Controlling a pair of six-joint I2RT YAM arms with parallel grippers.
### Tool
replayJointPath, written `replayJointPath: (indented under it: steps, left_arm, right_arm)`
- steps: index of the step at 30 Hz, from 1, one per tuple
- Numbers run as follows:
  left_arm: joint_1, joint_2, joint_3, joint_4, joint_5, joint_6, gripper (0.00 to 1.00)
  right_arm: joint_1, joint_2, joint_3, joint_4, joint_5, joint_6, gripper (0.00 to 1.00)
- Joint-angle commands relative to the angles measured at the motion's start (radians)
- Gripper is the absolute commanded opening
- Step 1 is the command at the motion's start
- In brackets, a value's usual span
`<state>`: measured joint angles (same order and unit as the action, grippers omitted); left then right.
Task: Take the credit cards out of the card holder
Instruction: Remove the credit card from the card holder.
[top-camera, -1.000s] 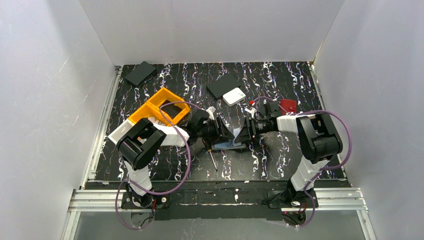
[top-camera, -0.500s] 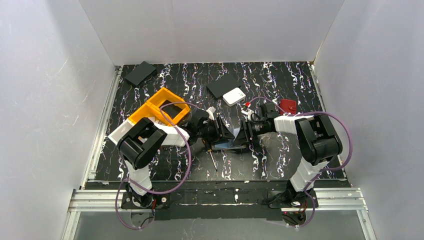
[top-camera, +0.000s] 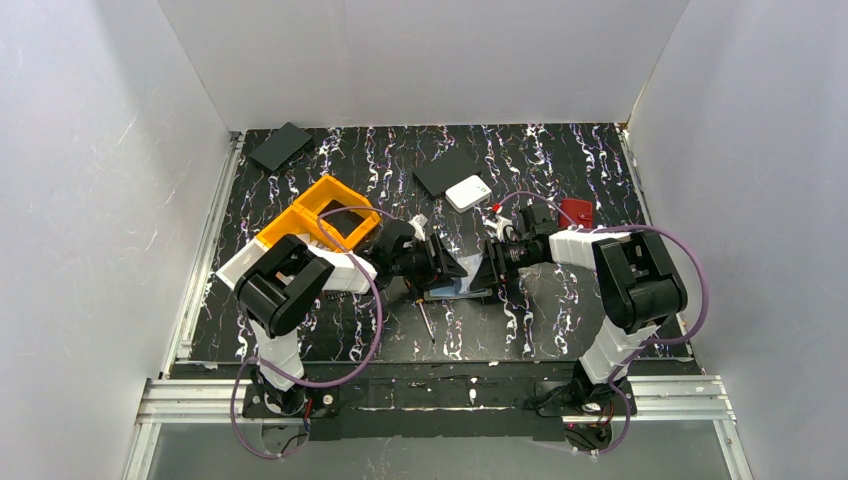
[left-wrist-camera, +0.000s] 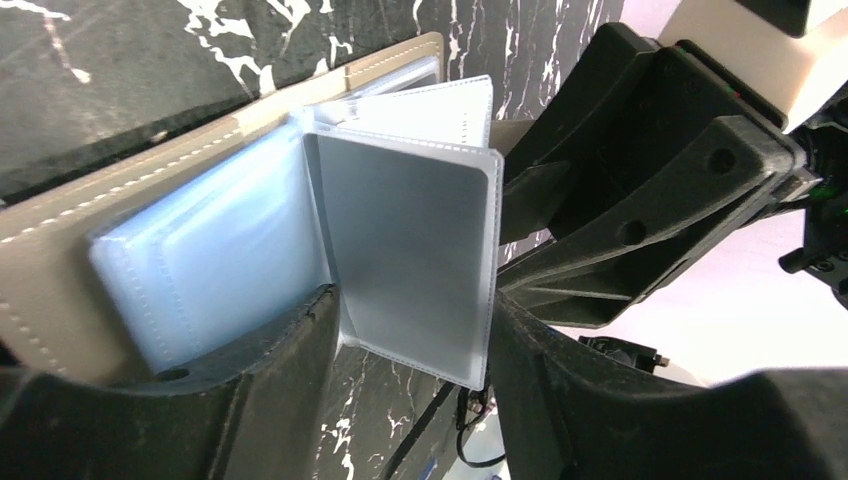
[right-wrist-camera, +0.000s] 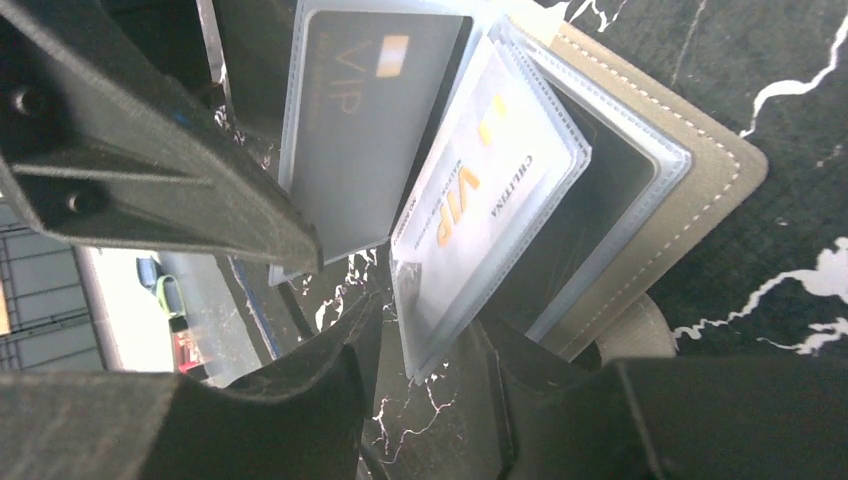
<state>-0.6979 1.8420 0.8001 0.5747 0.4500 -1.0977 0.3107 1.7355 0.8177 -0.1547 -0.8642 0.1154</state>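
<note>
Sleeves of open card holder being straddled by half-open L fingers & R fingers, grip unclear; next, credit cards need pinching out.

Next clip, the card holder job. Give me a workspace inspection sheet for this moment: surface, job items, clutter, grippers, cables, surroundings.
Surface: black marbled mat; no spills seen.
Job's things: card holder lies open between the arms; cards sit in clear sleeves, none out yet.
Clutter: orange tray, black rectangles, white box, red item, screwdriver.
Grippers: left gripper and right gripper each have a sleeve between parted jaws; grip unclear.
Cables: purple cables loop off both arms; no snag seen.
Surroundings: white walls, metal rail at the near edge.
</note>
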Motion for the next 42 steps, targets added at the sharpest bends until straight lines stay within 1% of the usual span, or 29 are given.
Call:
replayJointPath:
  steps: [1, 3, 7, 11, 14, 20, 24, 25, 26, 28, 32, 35, 39, 41, 42]
  left_arm:
    - [0.019, -0.021, -0.023, 0.008, -0.002, 0.004, 0.49]
    - [0.025, -0.023, -0.031, 0.007, -0.006, 0.009, 0.42]
    - [0.038, -0.038, -0.049, 0.005, -0.008, 0.023, 0.37]
    - [0.047, -0.053, -0.063, -0.012, -0.001, 0.040, 0.35]
    - [0.055, -0.069, -0.072, -0.028, 0.000, 0.055, 0.34]
    - [0.073, -0.101, -0.085, -0.063, -0.002, 0.086, 0.32]
    - [0.081, -0.100, -0.082, -0.066, 0.009, 0.095, 0.24]
    - [0.081, -0.095, -0.078, -0.067, 0.014, 0.096, 0.20]
    - [0.081, -0.088, -0.072, -0.067, 0.021, 0.098, 0.16]
    - [0.081, -0.075, -0.064, -0.065, 0.035, 0.102, 0.00]
    - [0.085, -0.086, -0.064, -0.065, 0.043, 0.112, 0.00]
    - [0.089, -0.116, -0.072, -0.065, 0.053, 0.123, 0.00]
    - [0.089, -0.147, -0.086, -0.033, 0.079, 0.111, 0.00]
    - [0.089, -0.156, -0.100, 0.023, 0.098, 0.087, 0.00]
    - [0.089, -0.156, -0.107, 0.058, 0.108, 0.070, 0.00]
  right_arm:
    - [0.002, -0.041, 0.032, -0.025, 0.075, -0.050, 0.43]
    - [0.002, -0.048, 0.035, -0.031, 0.087, -0.060, 0.45]
    - [0.002, -0.063, 0.046, -0.052, 0.105, -0.088, 0.49]
    - [0.002, -0.079, 0.053, -0.069, 0.124, -0.111, 0.52]
    - [0.002, -0.084, 0.057, -0.080, 0.132, -0.112, 0.53]
    - [0.002, -0.098, 0.067, -0.100, 0.147, -0.163, 0.54]
    - [0.002, -0.111, 0.069, -0.105, 0.148, -0.177, 0.54]
    - [0.002, -0.113, 0.071, -0.109, 0.147, -0.182, 0.54]
    - [0.002, -0.116, 0.073, -0.113, 0.148, -0.187, 0.54]
    - [0.002, -0.124, 0.078, -0.117, 0.148, -0.199, 0.55]
    - [0.001, -0.150, 0.085, -0.132, 0.156, -0.230, 0.58]
    - [-0.003, -0.172, 0.093, -0.156, 0.092, -0.280, 0.62]
    - [-0.004, -0.178, 0.082, -0.163, -0.105, -0.304, 0.65]
    - [-0.002, -0.142, 0.082, -0.159, -0.211, -0.282, 0.66]
    - [-0.002, -0.126, 0.085, -0.159, -0.239, -0.269, 0.66]
